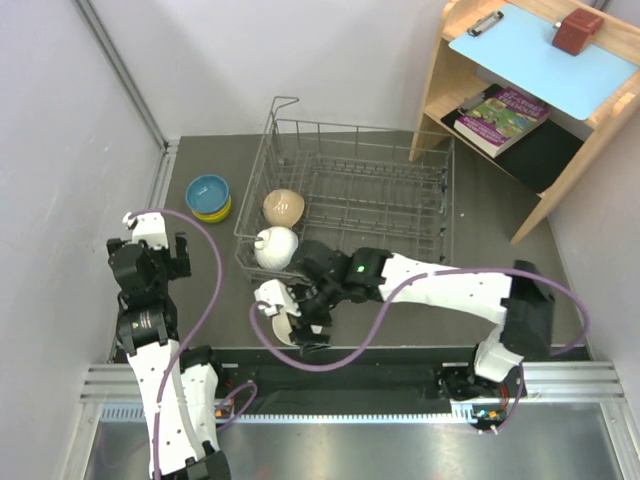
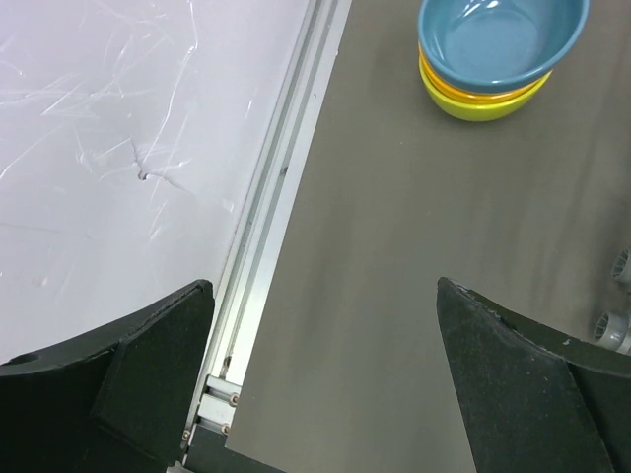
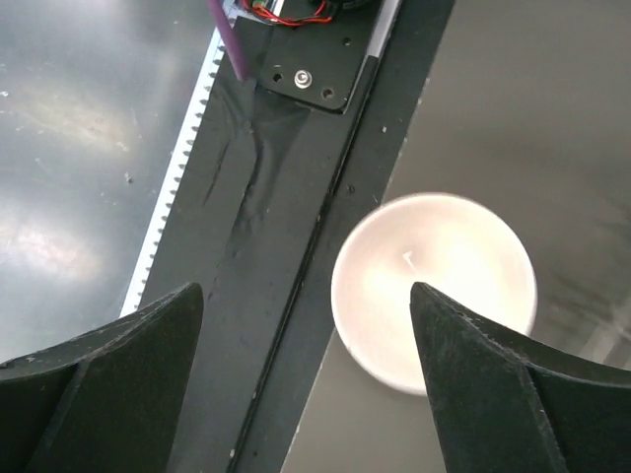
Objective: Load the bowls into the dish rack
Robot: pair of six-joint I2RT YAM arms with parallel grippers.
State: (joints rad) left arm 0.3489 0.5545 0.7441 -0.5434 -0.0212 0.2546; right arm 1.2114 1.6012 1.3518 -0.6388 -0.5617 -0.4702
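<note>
The grey wire dish rack [image 1: 372, 190] stands mid-table. A beige bowl [image 1: 283, 206] and a white bowl [image 1: 276, 246] lean on edge in its left end. A blue bowl [image 1: 207, 189] is stacked on an orange and a yellow-green bowl left of the rack; the stack also shows in the left wrist view [image 2: 490, 54]. A pale cream bowl [image 3: 434, 291] sits upright by the table's near edge, partly hidden in the top view [image 1: 270, 296]. My right gripper [image 1: 305, 318] [image 3: 306, 296] is open above its near rim. My left gripper [image 1: 152, 232] [image 2: 323, 286] is open and empty, short of the stack.
A wooden shelf unit [image 1: 520, 90] with a clipboard, a book and a red block stands at the back right. A wall with a metal rail [image 2: 281, 187] runs along the left. A black strip and toothed rail [image 3: 286, 197] edge the table's near side. Purple cables loop near both arms.
</note>
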